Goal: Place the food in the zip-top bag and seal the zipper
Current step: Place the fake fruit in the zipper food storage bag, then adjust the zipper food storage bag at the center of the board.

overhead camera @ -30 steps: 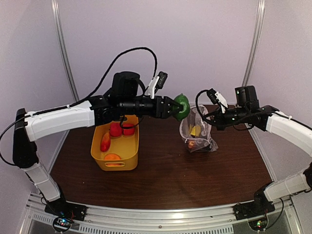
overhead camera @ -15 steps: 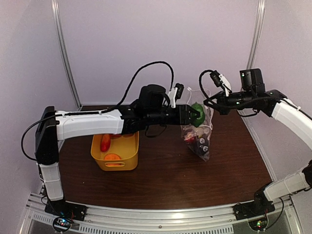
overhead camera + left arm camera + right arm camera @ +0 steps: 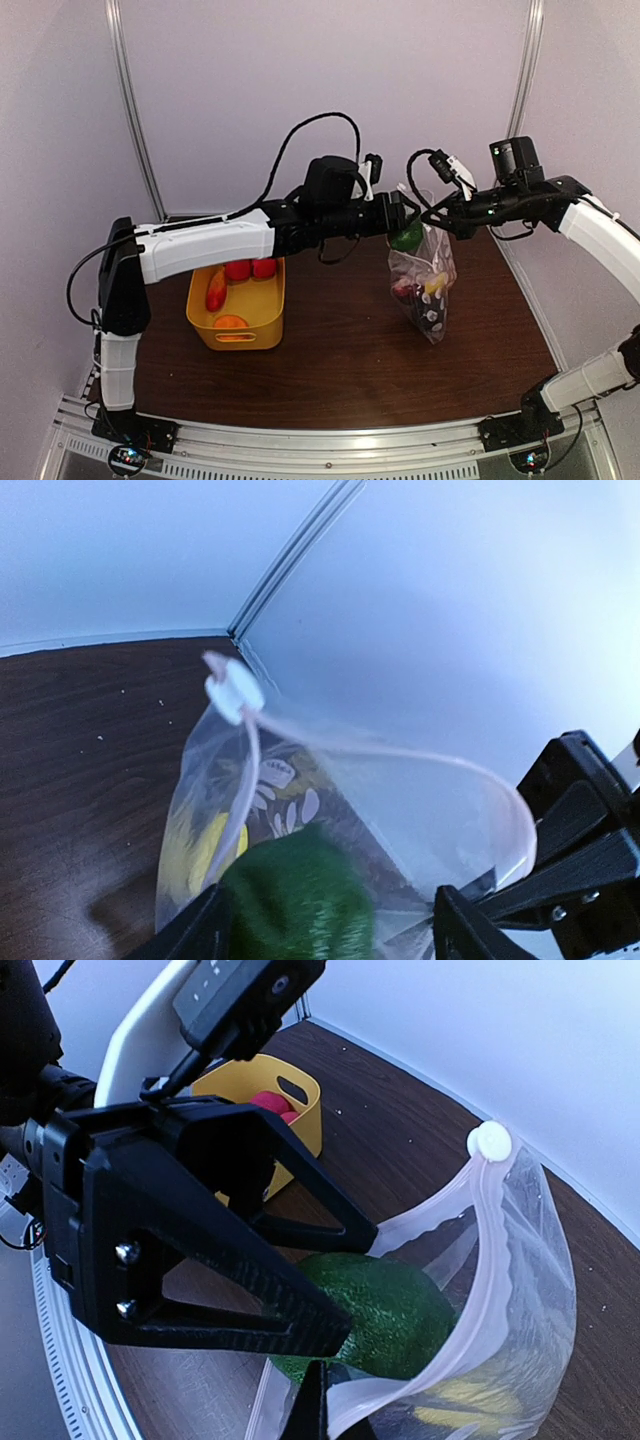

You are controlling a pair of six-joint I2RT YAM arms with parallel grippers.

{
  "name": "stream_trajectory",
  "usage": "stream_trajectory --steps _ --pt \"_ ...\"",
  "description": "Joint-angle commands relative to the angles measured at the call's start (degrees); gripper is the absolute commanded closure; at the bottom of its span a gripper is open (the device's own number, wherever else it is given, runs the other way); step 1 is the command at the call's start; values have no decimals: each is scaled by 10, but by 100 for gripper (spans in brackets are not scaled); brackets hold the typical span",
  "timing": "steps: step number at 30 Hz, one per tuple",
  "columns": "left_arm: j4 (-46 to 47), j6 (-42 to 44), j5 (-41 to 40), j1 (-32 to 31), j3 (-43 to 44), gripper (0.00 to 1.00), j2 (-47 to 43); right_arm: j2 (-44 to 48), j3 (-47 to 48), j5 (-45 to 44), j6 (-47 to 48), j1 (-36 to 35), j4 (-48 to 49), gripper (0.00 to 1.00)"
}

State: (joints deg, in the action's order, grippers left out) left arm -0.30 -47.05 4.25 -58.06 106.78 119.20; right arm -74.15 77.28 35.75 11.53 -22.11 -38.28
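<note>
**Left tool** [image 3: 398, 218]: I read it as released. In the left wrist view its fingers [image 3: 190, 935] stand spread. The green food piece [image 3: 298, 900] sits between them at the bottom centre of the frame. It lies against the finger at the frame's left, and a strip of bag film shows between it and the finger at the right.

**Right tool** [image 3: 445, 212]: clenched on the mouth edge of the zip-top bag [image 3: 425, 285], right of centre in the top view. The bag hangs from this grip. I cannot tell whether its lower end touches the surface [image 3: 340, 370].

**Zipper** [image 3: 400, 752]: unsealed. The strip bows into an open loop. A white slider tab [image 3: 232, 692] sits at its far end, upper left of centre in the left wrist view.

**Green food piece**: at the bag mouth, just below the left tool in the top view. In the right wrist view it lies partly inside the loop.

**Bag contents**: a yellow piece [image 3: 436, 283], a red piece [image 3: 404, 290] and a dark piece [image 3: 431, 318] show through the dotted film.

**Yellow basket** [image 3: 265, 335]: stands on the surface left of centre, well apart from the bag. It holds two red pieces [image 3: 237, 269] at its far end, a red-orange piece [image 3: 216, 291] and an orange piece [image 3: 230, 322].
</note>
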Motion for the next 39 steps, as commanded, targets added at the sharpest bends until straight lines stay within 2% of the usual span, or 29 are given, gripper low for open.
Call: stream_trajectory --steps 1,5,11,15,19,22,25,30,37,39 --pt "-27 3 -2 4 51 26 21 5 9 -7 7 0 -5 100" --pt "-36 2 21 3 72 25 35 5 14 -7 5 0 -8 100" --pt "-2 -1 40 3 63 25 29 4 17 8 -4 1 -7 100" --pt "21 60 45 -3 56 26 -24 9 13 -9 1 1 -7 100" --pt "25 88 -13 -10 -36 32 -114 20 2 -12 0 1 0 100" --pt "8 102 -67 -8 -106 37 -148 25 -5 -10 -1 3 8 100" --pt "-28 94 -62 0 -133 40 -144 23 -9 -6 -3 2 11 100" --pt "-43 77 -27 17 -124 47 -118 18 -13 6 -2 2 10 100" --pt "-64 94 46 31 -64 54 -62 15 -10 7 0 1 6 100" --pt "-77 91 50 34 -52 60 -47 13 -11 10 0 1 5 100"
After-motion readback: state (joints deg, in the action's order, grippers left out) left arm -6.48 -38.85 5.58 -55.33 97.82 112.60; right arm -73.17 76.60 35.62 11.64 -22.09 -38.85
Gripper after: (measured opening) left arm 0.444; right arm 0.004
